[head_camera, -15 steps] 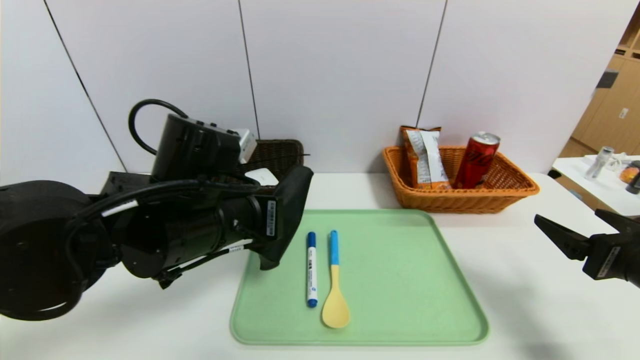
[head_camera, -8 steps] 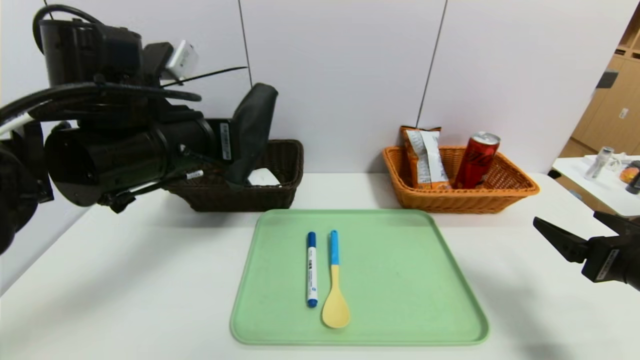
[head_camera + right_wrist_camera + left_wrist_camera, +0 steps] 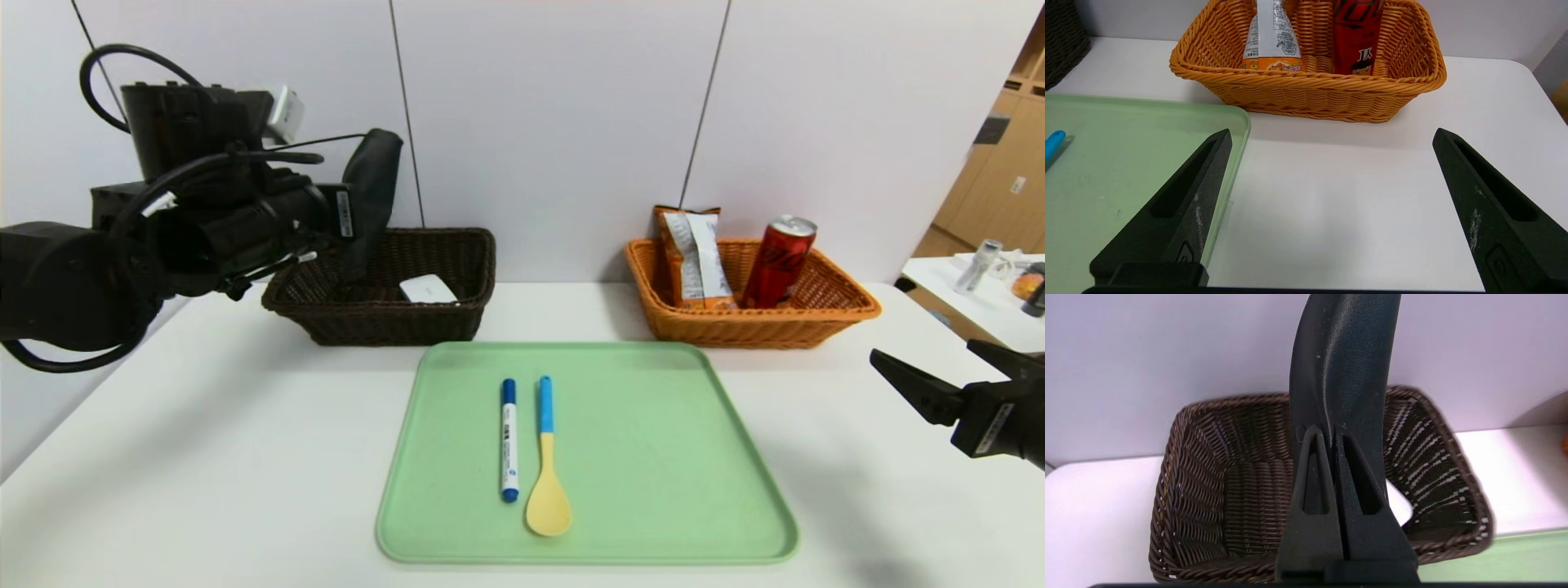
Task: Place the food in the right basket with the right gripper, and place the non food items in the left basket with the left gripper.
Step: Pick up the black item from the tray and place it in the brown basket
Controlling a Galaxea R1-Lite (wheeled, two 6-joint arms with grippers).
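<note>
My left gripper is shut on the long black case, which hangs tilted above the left basket, a dark brown wicker one. The white rounded case lies inside that basket. On the green tray the white marker with a blue cap and the blue-handled yellow spoon lie side by side. The right basket, orange wicker, holds the snack bag and the red soda can. My right gripper stands open and empty, low at the table's right.
Both baskets stand against the pale wall at the back of the white table. A side table with a small bottle sits beyond the right edge.
My left arm has lifted the black case from beside the tray's left edge up and back over the dark brown basket. The right gripper has stayed put.
</note>
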